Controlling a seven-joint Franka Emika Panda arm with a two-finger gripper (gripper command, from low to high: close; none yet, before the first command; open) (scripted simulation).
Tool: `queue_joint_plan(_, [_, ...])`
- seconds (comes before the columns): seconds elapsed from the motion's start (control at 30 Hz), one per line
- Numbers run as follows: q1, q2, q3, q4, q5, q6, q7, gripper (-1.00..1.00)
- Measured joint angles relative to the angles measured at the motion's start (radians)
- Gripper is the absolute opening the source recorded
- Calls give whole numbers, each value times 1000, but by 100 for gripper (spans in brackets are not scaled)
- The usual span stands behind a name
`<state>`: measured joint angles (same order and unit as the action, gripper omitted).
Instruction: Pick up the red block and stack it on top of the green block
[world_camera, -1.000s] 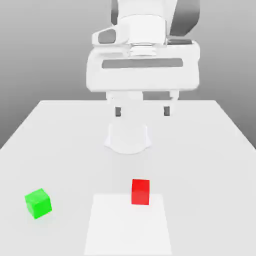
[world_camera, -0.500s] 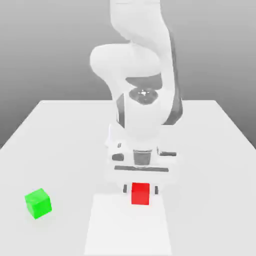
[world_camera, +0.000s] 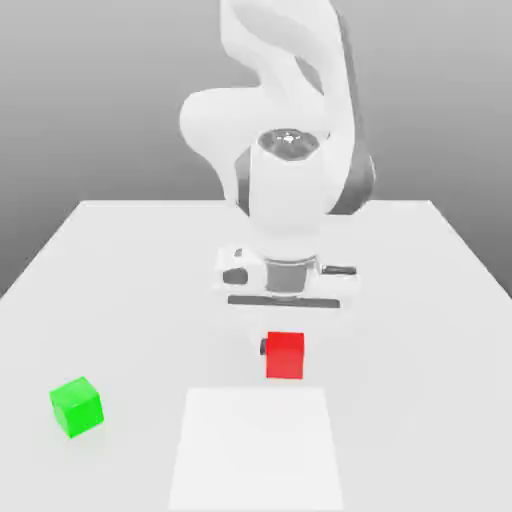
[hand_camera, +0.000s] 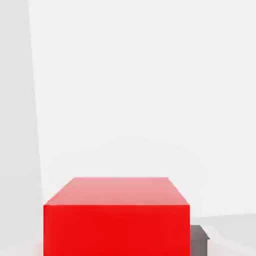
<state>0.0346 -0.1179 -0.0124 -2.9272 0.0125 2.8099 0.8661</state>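
While the pincer (world_camera: 285, 350) grips the red block (world_camera: 285, 356) clear of the tabletop (world_camera: 420, 300), the green block (world_camera: 76, 406) sits well apart, near the tabletop's edge.

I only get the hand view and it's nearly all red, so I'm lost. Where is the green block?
Observer: The green block sits on the table, toward the exterior view's left of the red block and well apart from it.
Operator: Is anything on top of it?
Observer: No, its top is bare.
Operator: What's above my red block?
Observer: The white arm stands straight over it, with its fingers against the block's sides.
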Motion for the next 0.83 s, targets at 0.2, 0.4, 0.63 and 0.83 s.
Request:
queue_joint_plan(0.2, [-123,43,-147,117,-9,-74,-258,-100])
queue_joint_plan(0.4, [-300,92,-258,238,-12,-147,-527,-100])
queue_joint_plan(0.63, [-392,277,-228,297,99,-28,-720,-100])
queue_joint_plan(0.83, [-399,304,-216,299,118,-4,-734,100])
